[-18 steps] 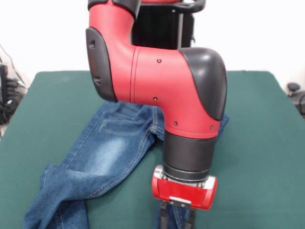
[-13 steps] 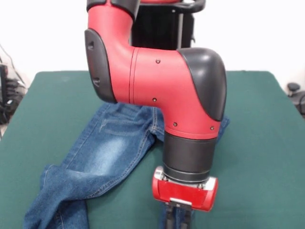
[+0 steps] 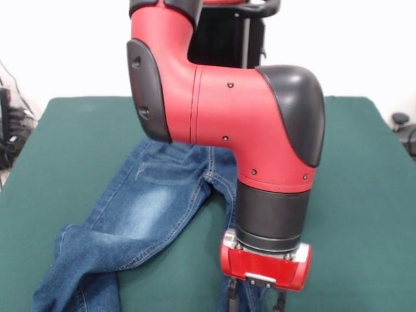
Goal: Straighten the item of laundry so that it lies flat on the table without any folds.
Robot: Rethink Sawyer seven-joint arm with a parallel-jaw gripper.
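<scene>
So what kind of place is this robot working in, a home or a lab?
Most likely a robotics lab or test bench rather than a home: a red and black robot arm works over a green felt-topped table holding only blue denim jeans, against a bare white wall, with cables at the side.

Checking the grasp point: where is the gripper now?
Front view, bottom edge right of centre: the gripper sits over a leg of the blue denim jeans.

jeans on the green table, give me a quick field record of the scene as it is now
item: blue denim jeans, faded thigh patch
lay: not flat; the leg at picture left bends and folds over near its hem
surface: dark green table
arm: red and black, low over the other leg, hiding most of it
pincer: at the bottom edge, denim showing between its fingers; grip cannot be judged
</scene>
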